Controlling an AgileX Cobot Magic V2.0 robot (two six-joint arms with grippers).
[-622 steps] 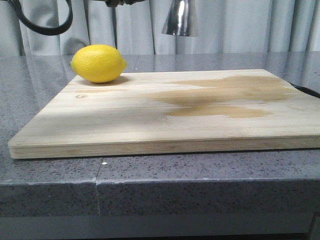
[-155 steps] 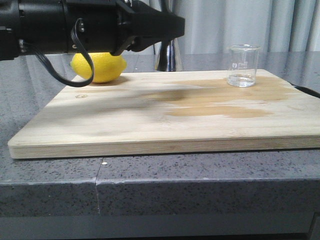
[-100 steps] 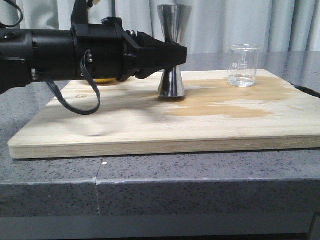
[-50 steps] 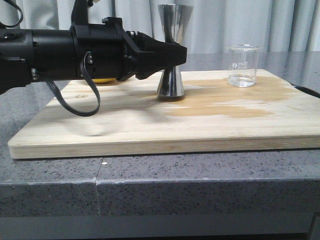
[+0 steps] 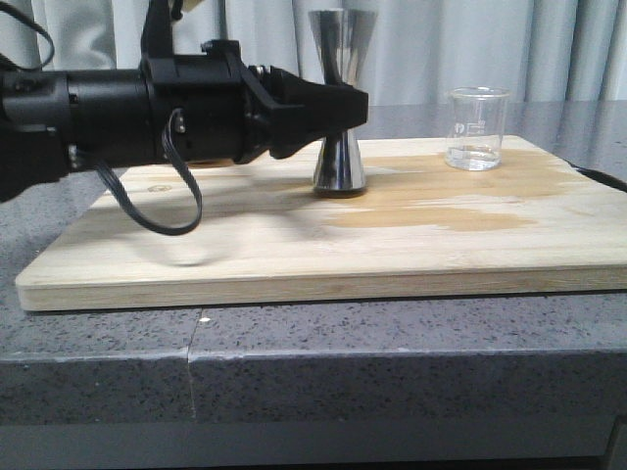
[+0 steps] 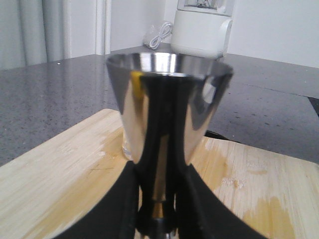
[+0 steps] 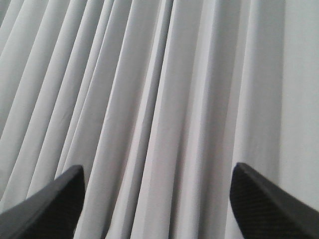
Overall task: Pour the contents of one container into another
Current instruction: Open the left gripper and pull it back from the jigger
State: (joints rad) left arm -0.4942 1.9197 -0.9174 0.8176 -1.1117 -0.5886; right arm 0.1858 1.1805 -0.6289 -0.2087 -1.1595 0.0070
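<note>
The steel jigger (image 5: 340, 164) stands upright on the wooden board (image 5: 294, 257), near its middle back. My left gripper (image 5: 347, 103) reaches in from the left and is shut on the jigger's narrow waist. In the left wrist view the jigger (image 6: 202, 107) fills the centre, with my left gripper (image 6: 158, 201) closed around its stem. To the right of the jigger, apart from it, the clear glass beaker (image 5: 477, 129) stands upright on the board. My right gripper (image 7: 159, 199) is open with only curtain between its fingers; the front view does not show it.
The board carries a wide damp stain (image 5: 441, 196) between jigger and beaker. It lies on a grey stone counter (image 5: 313, 362) with a curtain behind. The lemon is hidden behind my left arm. A white appliance (image 6: 202, 30) stands far back.
The jigger came down from the air onto the board in my left gripper, and the beaker appeared at the right. In the last half second arm and jigger shifted slightly right.
</note>
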